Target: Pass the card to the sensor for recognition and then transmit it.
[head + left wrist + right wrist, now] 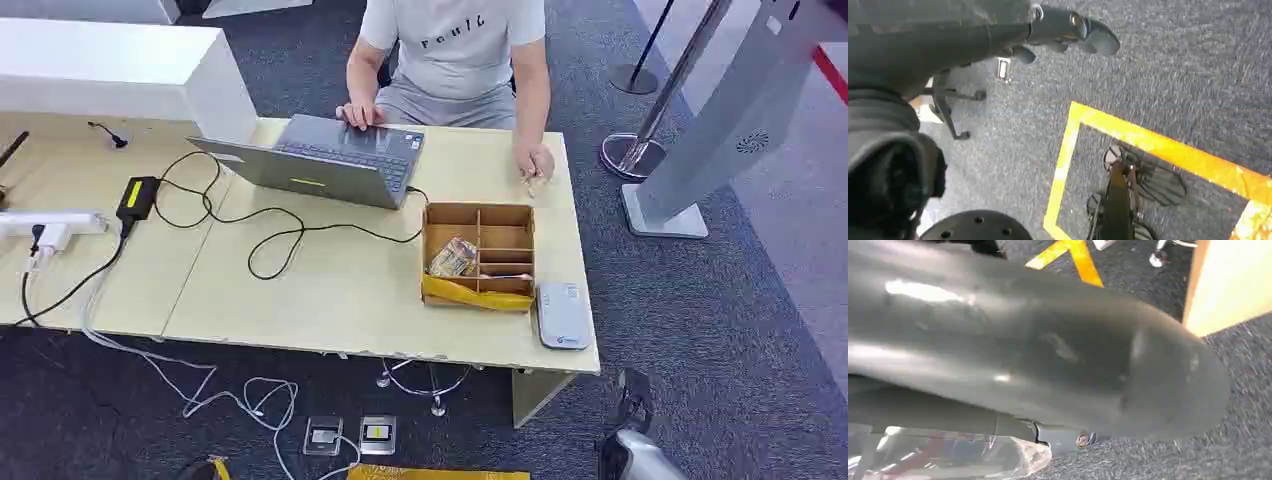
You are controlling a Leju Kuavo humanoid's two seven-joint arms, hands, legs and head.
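Observation:
A small grey-white sensor [563, 315] lies flat at the table's near right corner, beside a divided cardboard box [478, 212]. My right hand [632, 452] hangs low in front of that corner, below table height. In the right wrist view its thick grey thumb [1048, 355] covers most of the picture, and clear plastic wrapping on the hand with red showing through sits under it. My left hand [1068, 27] hangs over the carpet, its dark fingers stretched out and holding nothing.
A person [455, 50] sits behind the wooden table [330, 290] with one hand on a grey laptop [330, 160]. Black cables, a power brick and a socket strip lie at the left. A grey kiosk stand [720, 120] rises at the right. Yellow floor tape [1158, 145] marks the carpet.

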